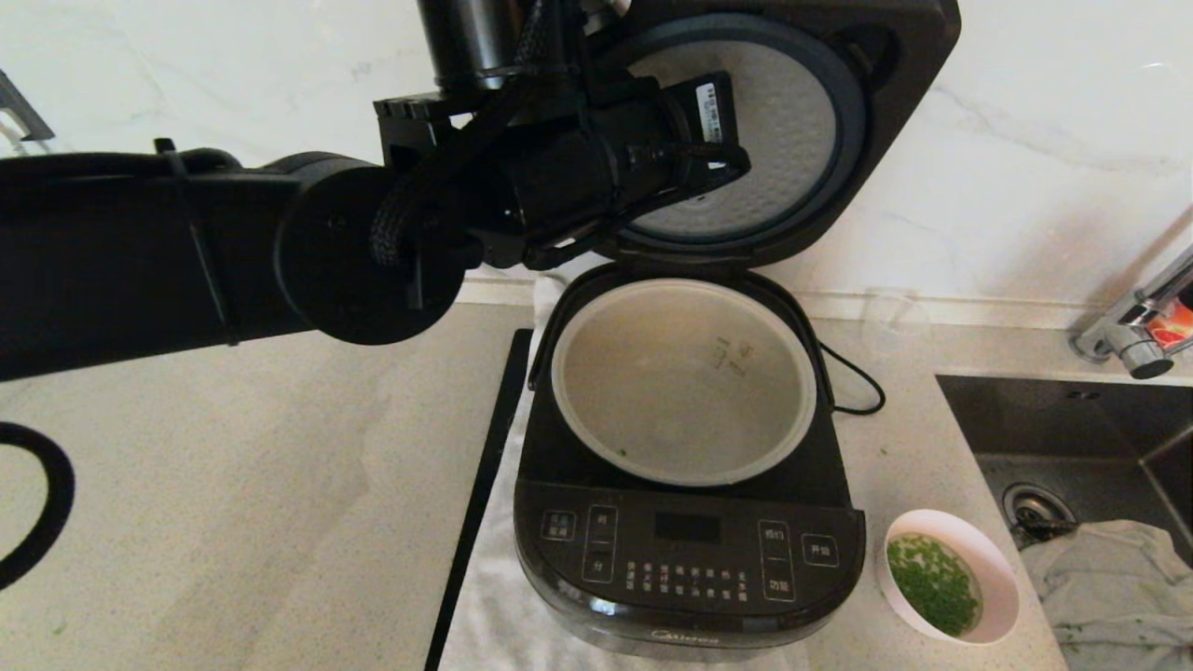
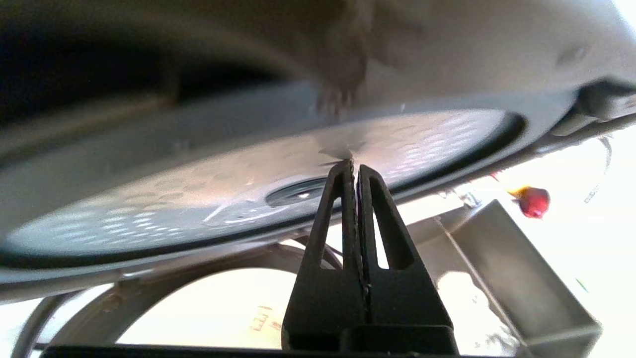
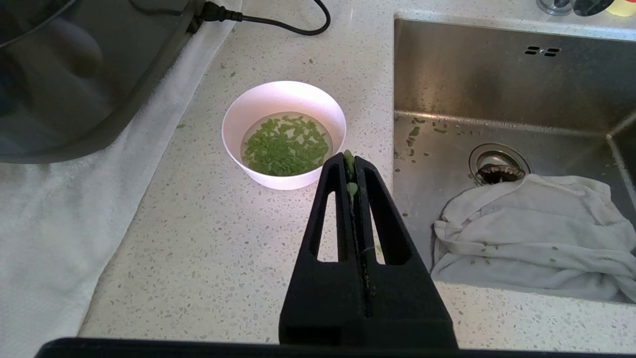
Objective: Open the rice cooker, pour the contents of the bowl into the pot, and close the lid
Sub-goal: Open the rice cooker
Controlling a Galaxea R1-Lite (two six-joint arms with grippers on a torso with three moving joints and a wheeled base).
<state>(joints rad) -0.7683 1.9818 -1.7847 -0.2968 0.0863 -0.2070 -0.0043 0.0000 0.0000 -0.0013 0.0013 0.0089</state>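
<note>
Underneath everything, a speckled beige countertop [image 1: 233,485] is running back to a white marbled wall [image 1: 1025,121], with a steel sink [image 1: 1072,429] sitting at the right. On a white towel [image 1: 485,615], the rice cooker [image 1: 685,550] is standing with its lid [image 1: 792,121] raised and its pot [image 1: 685,382] exposed. Up against the lid's dimpled underside, the left gripper [image 2: 352,166] is resting with fingers pressed together. Right of the cooker, the bowl [image 1: 949,576] is sitting just beyond the right gripper [image 3: 351,161], whose fingers are closed with green bits [image 3: 352,188] stuck between them.
</note>
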